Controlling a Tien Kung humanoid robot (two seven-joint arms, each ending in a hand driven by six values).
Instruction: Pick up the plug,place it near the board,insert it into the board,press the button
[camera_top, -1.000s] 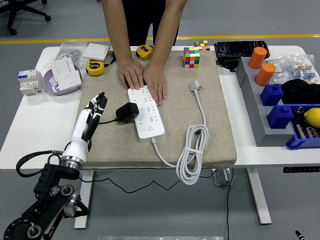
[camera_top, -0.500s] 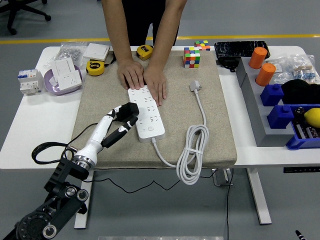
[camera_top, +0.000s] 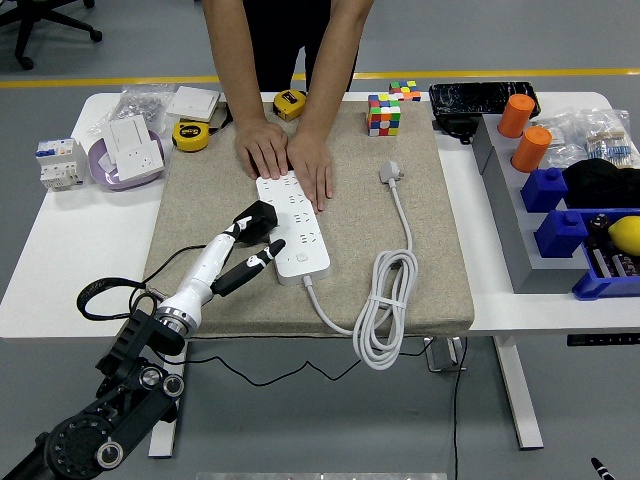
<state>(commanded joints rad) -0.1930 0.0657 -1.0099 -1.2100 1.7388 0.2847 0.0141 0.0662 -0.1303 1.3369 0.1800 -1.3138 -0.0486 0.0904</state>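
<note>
A black plug (camera_top: 259, 217) with a thin black cord sits at the left edge of the white power strip (camera_top: 296, 228) on the beige mat (camera_top: 420, 250). My left hand (camera_top: 252, 246) reaches in from the lower left. Its upper fingers are at the plug, while its lower fingers (camera_top: 262, 260) stretch toward the strip's near end. A person at the far side presses both hands (camera_top: 288, 155) down on the strip's far end. The strip's own white cable (camera_top: 383, 300) lies coiled to the right.
A Rubik's cube (camera_top: 383, 113) stands at the mat's far edge. Two yellow tape measures (camera_top: 190, 135), a purple bowl with a white socket (camera_top: 125, 152) and a breaker (camera_top: 58, 162) lie at the far left. Orange cylinders (camera_top: 530, 147) and blue bins (camera_top: 575, 230) fill the right.
My left arm swung right from beside the plug and reached it. The plug now sits slightly higher and tilted against the strip's left edge. The person's hands stayed put.
</note>
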